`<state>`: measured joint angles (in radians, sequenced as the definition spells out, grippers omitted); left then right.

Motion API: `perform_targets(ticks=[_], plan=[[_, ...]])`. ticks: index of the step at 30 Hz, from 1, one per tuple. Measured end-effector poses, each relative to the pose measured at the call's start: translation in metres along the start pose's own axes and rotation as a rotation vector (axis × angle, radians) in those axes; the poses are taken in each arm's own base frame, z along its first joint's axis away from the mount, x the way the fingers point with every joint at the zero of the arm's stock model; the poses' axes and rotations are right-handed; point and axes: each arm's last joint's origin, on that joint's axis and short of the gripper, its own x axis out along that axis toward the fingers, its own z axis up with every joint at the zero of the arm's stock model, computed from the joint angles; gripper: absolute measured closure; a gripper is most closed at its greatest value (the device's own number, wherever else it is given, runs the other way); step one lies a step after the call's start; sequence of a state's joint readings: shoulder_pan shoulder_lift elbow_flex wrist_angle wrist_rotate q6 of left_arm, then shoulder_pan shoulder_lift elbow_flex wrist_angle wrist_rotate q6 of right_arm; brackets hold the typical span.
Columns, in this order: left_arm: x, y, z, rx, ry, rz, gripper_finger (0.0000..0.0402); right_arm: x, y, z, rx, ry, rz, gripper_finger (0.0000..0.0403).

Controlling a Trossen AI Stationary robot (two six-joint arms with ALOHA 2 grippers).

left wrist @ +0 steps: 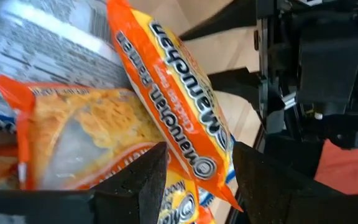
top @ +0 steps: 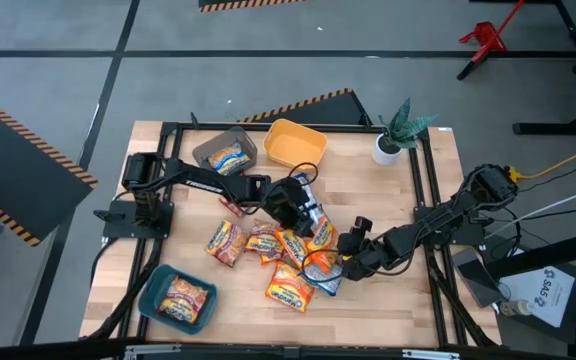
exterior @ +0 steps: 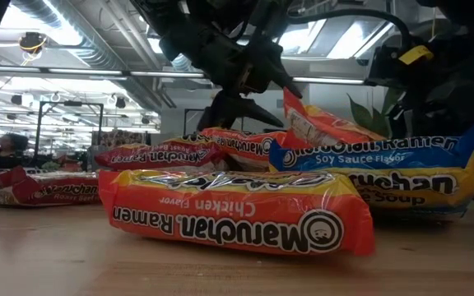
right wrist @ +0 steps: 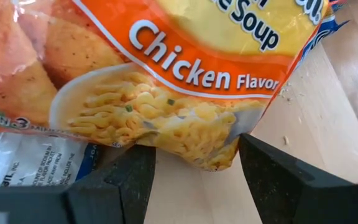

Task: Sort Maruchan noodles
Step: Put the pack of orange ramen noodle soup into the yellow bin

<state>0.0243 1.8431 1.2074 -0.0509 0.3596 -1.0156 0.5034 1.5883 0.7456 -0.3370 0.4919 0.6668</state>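
The left gripper (top: pixel 308 212) straddles an orange packet (left wrist: pixel 179 118), fingers apart, nothing clamped. The right gripper (top: pixel 346 262), at four o'clock, likewise gapes around a chicken packet (right wrist: pixel 166 81). Centre each packet before closing.

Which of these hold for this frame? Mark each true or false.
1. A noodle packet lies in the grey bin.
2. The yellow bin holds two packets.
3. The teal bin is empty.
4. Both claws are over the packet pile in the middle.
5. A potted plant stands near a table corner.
1. True: the grey bin holds one packet.
2. False: the yellow bin shows no packets.
3. False: the teal bin holds a packet.
4. True: the left claw and right claw are both at the packet pile.
5. True: the potted plant stands there.
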Motion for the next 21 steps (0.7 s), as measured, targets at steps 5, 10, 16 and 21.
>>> perform_targets(ticks=[5,10,16,21], plan=[[0.001,0.0,-0.001,-0.009,0.02,-0.018,0.0225,0.0,0.001,0.002,-0.015,-0.031,-0.005,0.0182],[0.01,0.003,-0.002,-0.008,0.036,-0.028,0.0225,0.0,0.003,0.005,-0.021,-0.059,0.009,0.0182],[0.025,0.009,-0.005,-0.04,0.081,-0.061,0.0225,0.0,0.003,0.005,-0.043,-0.058,0.005,0.0182],[0.037,0.011,-0.005,-0.081,0.094,-0.12,0.0225,0.0,0.002,0.004,-0.052,-0.053,0.003,0.0182]])
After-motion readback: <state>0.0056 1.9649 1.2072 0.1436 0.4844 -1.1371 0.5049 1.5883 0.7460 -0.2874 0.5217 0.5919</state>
